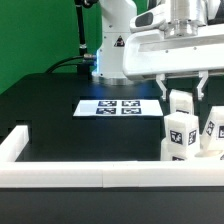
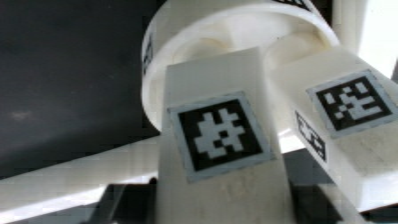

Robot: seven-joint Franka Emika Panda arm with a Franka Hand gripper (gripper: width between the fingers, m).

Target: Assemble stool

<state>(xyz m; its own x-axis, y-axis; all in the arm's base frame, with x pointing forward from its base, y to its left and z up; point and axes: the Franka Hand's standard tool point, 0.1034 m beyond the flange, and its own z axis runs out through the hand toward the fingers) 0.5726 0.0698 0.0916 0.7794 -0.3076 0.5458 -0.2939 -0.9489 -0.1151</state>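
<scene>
My gripper (image 1: 180,95) hangs at the exterior view's right and is shut on a white stool leg (image 1: 181,103), which stands upright between the fingers. In the wrist view this leg (image 2: 222,130) fills the middle and shows a square tag. Dark fingers (image 2: 134,200) press on both of its sides. Behind it lies the round white seat (image 2: 231,30). A second leg (image 2: 347,95) with a tag rises from the seat right beside the held one. In the exterior view two more tagged legs (image 1: 178,135) (image 1: 213,125) stand below the gripper, the right one at a tilt.
The marker board (image 1: 122,107) lies flat on the black table in front of the robot's base (image 1: 112,50). A long white border rail (image 1: 60,172) runs along the table's near edge and turns back at the exterior view's left.
</scene>
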